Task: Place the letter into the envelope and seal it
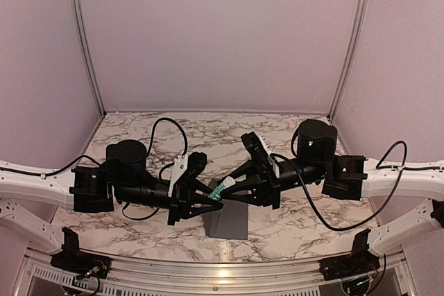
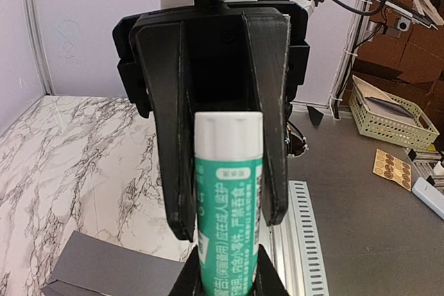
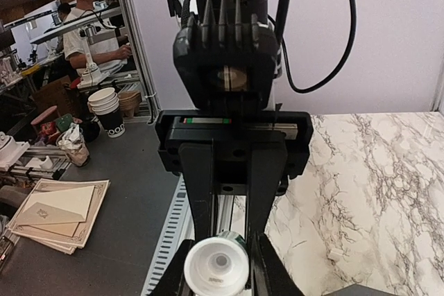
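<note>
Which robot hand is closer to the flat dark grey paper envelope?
Left, probably: the left gripper hovers over the far left corner of the dark grey envelope; the right gripper sits beyond its far edge.

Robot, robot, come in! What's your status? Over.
Left gripper shut on glue stick, right gripper opening around its cap. Envelope lying on table beneath them. Letter out of sight. Over.

The white, grey-veined marble counter (image 1: 208,128) carried a dark grey envelope (image 1: 229,221). The envelope lay flat on the counter near its front edge, about midway between the two arm bases.
</note>
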